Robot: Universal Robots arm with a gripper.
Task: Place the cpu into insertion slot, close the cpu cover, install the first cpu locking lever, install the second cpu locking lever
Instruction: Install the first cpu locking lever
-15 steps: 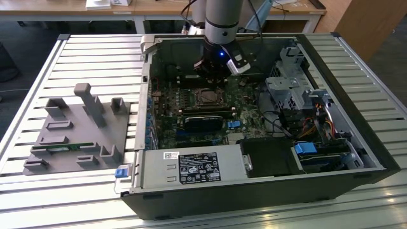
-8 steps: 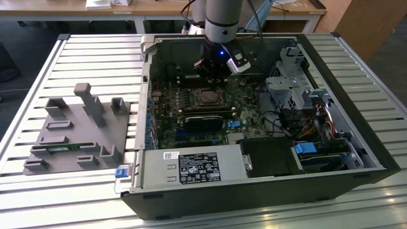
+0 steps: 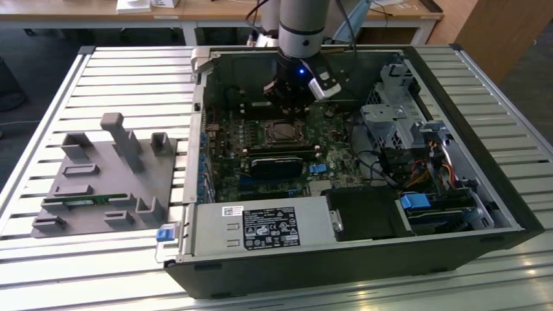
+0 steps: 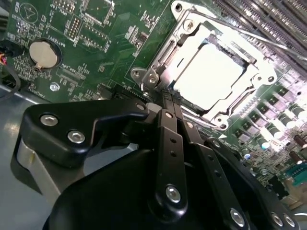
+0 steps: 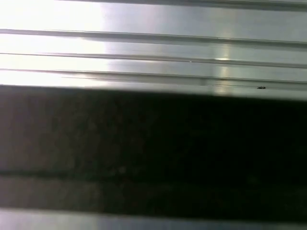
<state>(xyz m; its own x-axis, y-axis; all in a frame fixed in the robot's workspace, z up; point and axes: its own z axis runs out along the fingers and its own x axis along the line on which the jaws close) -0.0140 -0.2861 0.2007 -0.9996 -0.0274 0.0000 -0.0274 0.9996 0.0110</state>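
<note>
The green circuit board lies inside an open computer case point(image 3: 346, 265). Its insertion slot point(image 3: 281, 131) holds the cpu point(image 4: 211, 72), whose silver top shines bright. The cpu cover point(image 4: 165, 52), a silvery frame, lies flat around the chip. A thin lever rod point(image 4: 249, 33) runs along the far side of the socket. My gripper point(image 4: 169, 98) is shut, its two black fingers pressed together, and the tips sit at the socket's corner beside a small metal tab point(image 4: 149, 76). In the exterior view the gripper point(image 3: 294, 103) hangs just behind the socket.
A grey fixture block point(image 3: 103, 175) with pegs and pockets rests on the slatted table on the exterior view's left. Inside the case are a power supply point(image 3: 259, 227), a black card point(image 3: 281, 165), a drive cage point(image 3: 397, 116) and cables. A coin battery point(image 4: 43, 52) sits on the board.
</note>
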